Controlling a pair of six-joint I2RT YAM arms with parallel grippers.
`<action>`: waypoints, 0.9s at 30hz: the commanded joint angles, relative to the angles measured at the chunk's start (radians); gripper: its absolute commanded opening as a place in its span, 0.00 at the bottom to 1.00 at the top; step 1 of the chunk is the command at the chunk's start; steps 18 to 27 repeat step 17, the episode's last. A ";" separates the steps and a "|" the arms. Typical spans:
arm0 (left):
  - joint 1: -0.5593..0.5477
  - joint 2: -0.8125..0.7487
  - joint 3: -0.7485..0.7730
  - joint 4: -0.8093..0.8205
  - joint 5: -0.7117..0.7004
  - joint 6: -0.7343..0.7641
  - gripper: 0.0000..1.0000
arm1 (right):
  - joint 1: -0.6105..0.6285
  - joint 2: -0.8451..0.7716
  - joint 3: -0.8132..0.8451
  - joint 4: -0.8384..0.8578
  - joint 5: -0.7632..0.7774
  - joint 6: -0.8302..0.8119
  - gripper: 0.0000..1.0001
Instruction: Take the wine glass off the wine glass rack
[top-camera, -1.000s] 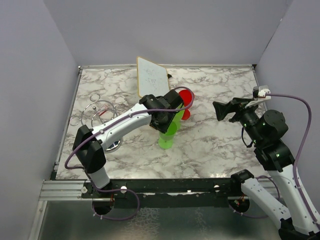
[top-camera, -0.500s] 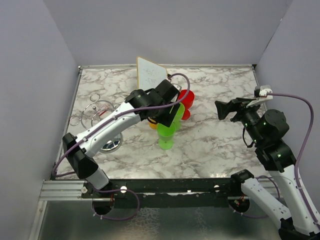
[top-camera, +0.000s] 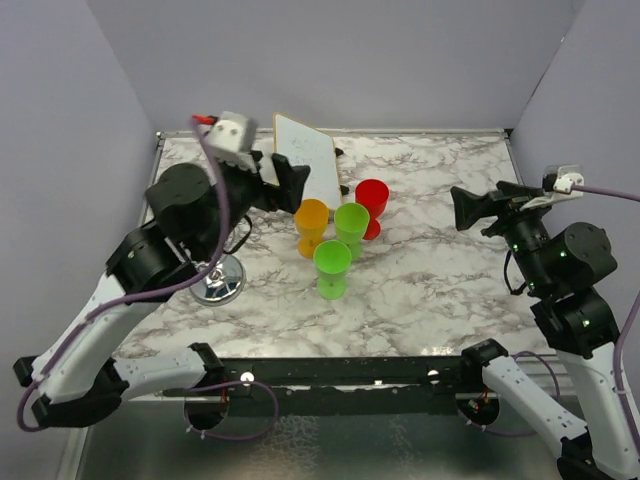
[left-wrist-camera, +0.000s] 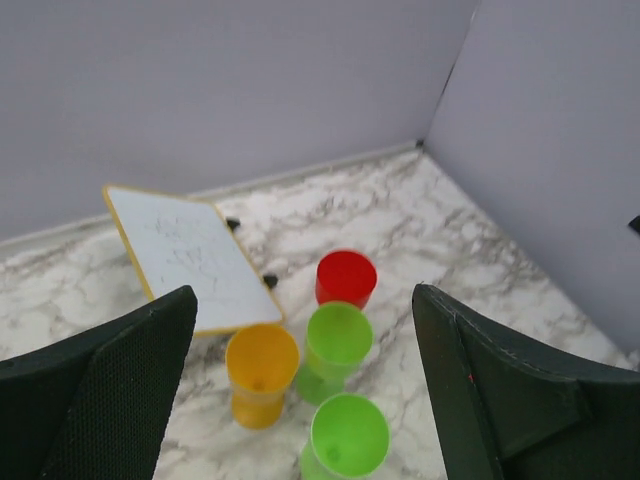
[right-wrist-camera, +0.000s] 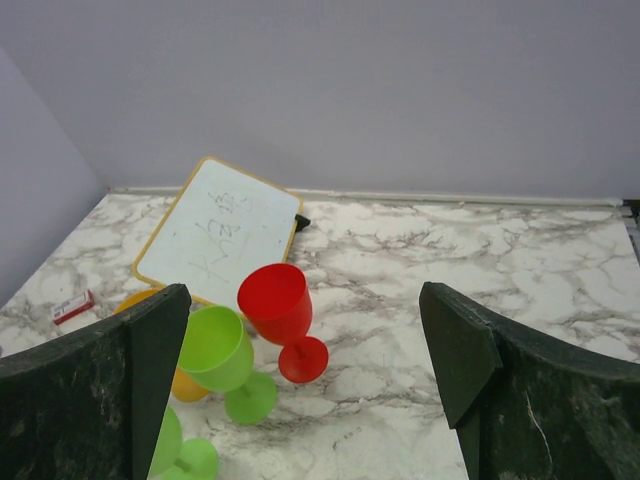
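left pincer and right pincer gape empty; four wine glasses stand upright

Four wine glasses stand clustered mid-table: one farthest and rightmost, two side by side, one nearest. The board leans just behind them, toward the far edge. The wine glass rack stands well to their left.

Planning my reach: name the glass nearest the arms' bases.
The front green glass; the second green glass, the orange glass and the red glass stand farther back.
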 joint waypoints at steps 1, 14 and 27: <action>0.003 -0.211 -0.206 0.493 -0.042 0.097 0.92 | -0.002 -0.009 0.083 -0.036 0.052 -0.041 1.00; 0.003 -0.431 -0.355 0.596 -0.082 0.106 0.92 | -0.003 -0.009 0.200 -0.051 0.082 -0.053 1.00; 0.004 -0.437 -0.355 0.578 -0.080 0.096 0.92 | -0.002 -0.012 0.183 -0.037 0.069 -0.056 1.00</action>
